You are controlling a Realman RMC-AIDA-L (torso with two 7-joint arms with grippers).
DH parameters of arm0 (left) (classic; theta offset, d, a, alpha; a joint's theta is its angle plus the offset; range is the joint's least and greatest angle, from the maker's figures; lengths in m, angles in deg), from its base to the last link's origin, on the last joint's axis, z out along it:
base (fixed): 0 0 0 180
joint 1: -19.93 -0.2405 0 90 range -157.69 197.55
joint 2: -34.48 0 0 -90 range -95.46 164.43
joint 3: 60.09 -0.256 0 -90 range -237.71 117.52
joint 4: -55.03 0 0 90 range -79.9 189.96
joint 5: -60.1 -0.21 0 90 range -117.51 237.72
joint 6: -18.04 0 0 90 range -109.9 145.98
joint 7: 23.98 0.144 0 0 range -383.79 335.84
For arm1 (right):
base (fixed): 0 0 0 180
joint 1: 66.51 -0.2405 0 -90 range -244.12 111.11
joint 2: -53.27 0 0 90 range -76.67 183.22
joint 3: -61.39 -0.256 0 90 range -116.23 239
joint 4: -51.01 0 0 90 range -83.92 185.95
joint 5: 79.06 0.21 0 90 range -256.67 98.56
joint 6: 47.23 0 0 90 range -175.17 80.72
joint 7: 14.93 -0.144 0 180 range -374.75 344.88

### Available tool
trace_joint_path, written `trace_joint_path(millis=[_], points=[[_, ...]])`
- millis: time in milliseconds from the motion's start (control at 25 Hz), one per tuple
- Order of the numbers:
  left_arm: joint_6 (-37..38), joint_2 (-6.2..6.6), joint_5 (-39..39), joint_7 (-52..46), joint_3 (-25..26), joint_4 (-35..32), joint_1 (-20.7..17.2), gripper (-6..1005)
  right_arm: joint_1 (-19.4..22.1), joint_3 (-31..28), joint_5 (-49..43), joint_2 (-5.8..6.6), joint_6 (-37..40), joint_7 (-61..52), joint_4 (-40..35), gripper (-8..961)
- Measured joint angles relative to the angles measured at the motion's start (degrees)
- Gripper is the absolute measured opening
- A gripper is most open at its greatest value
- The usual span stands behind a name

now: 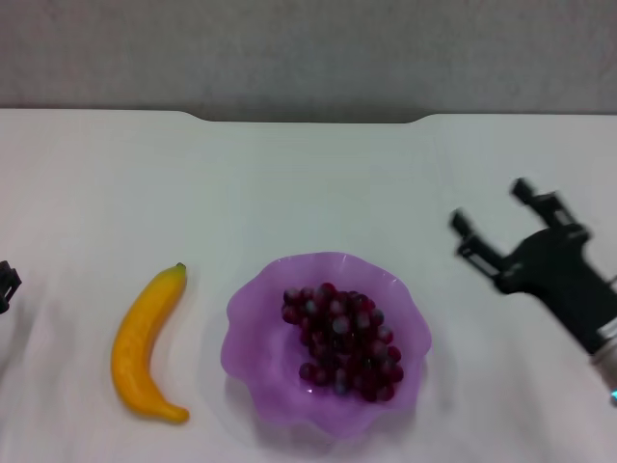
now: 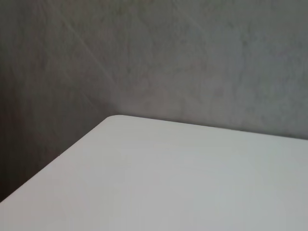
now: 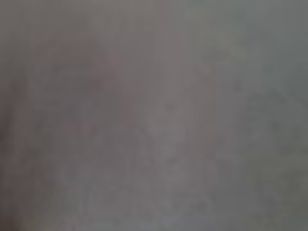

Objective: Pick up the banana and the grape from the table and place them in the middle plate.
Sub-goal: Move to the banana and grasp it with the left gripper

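The grape bunch (image 1: 343, 340) lies inside the purple scalloped middle plate (image 1: 253, 318) at the centre front of the white table (image 1: 308, 183). The yellow banana (image 1: 145, 345) lies on the table just left of the plate, stem toward the far side. My right gripper (image 1: 489, 214) is open and empty, raised above the table to the right of the plate. Only a dark sliver of my left gripper (image 1: 6, 285) shows at the left edge of the head view. The wrist views show neither fruit nor the plate.
The left wrist view shows a bare table corner (image 2: 115, 120) against a grey wall (image 2: 192, 57). The right wrist view shows only a grey blur. The table's far edge has a notch (image 1: 308, 118).
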Motion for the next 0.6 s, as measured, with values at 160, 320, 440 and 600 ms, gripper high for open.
trace_joint_path(millis=[160, 320, 440, 600], points=[[0.4, 0.0, 0.0, -0.1, 0.0, 0.2, 0.0, 890, -1.6, -1.9, 0.0, -0.1, 4.5, -5.4, -7.7, 894], [1.1, -0.21, -0.3, -0.8, -0.4, 0.6, -0.2, 890, -2.4, -2.0, 0.2, -0.37, 4.2, -5.0, -10.9, 894], [3.0, -0.38, -0.5, -1.2, -1.6, 2.0, -1.2, 890, -2.8, -1.9, 2.6, -0.73, 1.6, -2.6, -11.6, 894], [5.8, -0.34, -0.5, -1.2, -4.5, 4.2, -2.9, 890, -2.2, -1.5, 10.2, -0.92, -4.8, 2.0, -11.1, 893]])
